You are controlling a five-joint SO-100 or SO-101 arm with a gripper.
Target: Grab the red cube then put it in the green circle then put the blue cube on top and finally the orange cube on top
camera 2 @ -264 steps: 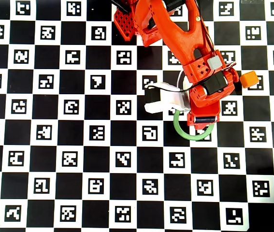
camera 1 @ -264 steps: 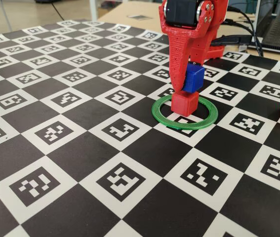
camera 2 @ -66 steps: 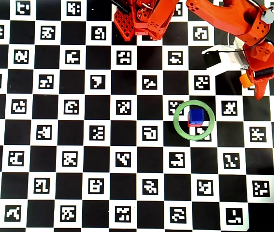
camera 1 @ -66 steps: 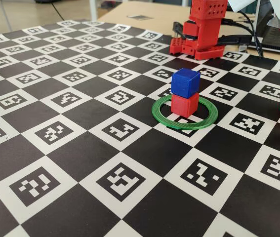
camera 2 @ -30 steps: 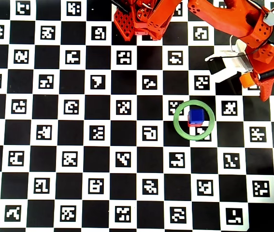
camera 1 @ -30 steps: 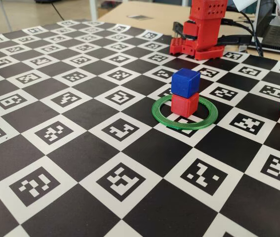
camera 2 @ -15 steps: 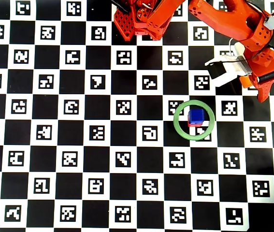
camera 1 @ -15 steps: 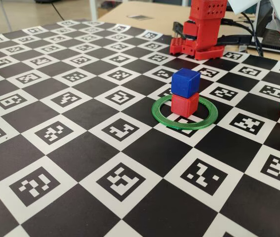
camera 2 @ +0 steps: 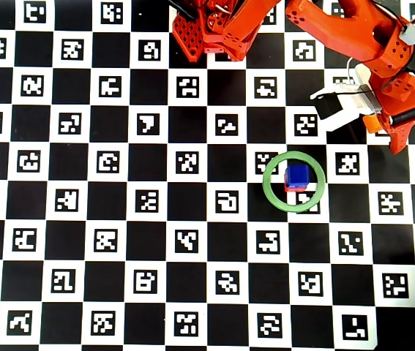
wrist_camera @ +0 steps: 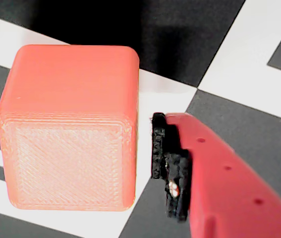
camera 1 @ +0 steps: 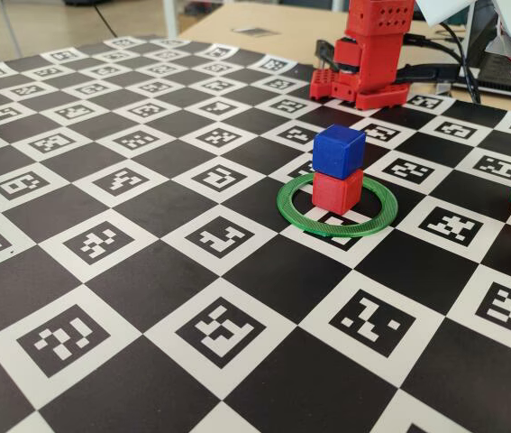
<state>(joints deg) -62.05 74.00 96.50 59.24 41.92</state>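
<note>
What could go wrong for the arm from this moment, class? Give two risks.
1. In the wrist view, only one finger shows beside the orange cube, with a slight gap. An off-centre grip might twist or drop it.
2. The blue cube on the red cube in the ring is a narrow stack, so placing a third cube could topple it.

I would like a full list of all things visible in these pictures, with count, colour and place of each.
Board: one, black and white checkers with markers, under everything.
Ring: one, green, flat on the board, right of centre in the fixed view.
Red cube: one, inside the ring.
Blue cube: one, on top of the red cube.
Orange cube: one, on the board at the fixed view's right edge, outside the ring.
Arm: one, red-orange, top right in the overhead view.
End effector: one, at the orange cube, one finger just beside it.
</note>
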